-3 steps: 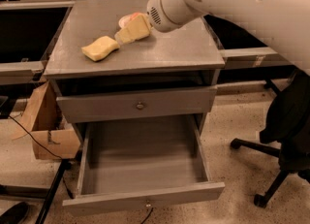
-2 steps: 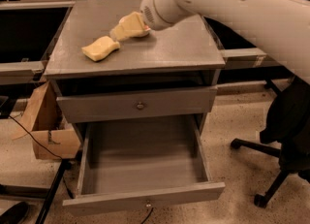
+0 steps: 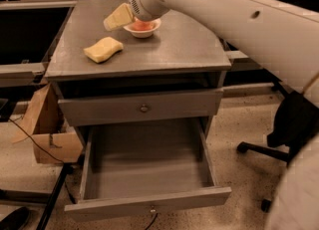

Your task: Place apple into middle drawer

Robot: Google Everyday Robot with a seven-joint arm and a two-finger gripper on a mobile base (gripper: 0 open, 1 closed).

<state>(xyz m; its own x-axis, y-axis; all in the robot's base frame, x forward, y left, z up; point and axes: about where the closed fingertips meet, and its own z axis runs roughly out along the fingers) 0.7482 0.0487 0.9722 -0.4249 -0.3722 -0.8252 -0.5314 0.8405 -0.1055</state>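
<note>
The apple (image 3: pixel 143 25) is a small red-orange fruit lying in a white bowl (image 3: pixel 149 31) at the back of the grey cabinet top (image 3: pixel 169 50). My gripper (image 3: pixel 118 17) hangs just left of the bowl and slightly above it, at the end of the big white arm (image 3: pixel 224 10) that reaches in from the right. The middle drawer (image 3: pixel 149 159) stands pulled out low at the front. Its deep grey tray holds nothing, and its narrow front panel (image 3: pixel 149 205) has a tiny knob.
A yellow wavy-edged sponge (image 3: pixel 103 49) lies on the cabinet top, left of the bowl. The upper drawer front (image 3: pixel 143 108) with a round knob is closed. A cardboard box (image 3: pixel 50 139) stands left of the cabinet, and a black office chair (image 3: pixel 294 129) stands to the right.
My gripper has moved left and slightly up across the cabinet top. That has uncovered the white bowl with the apple, which the gripper hid before.
</note>
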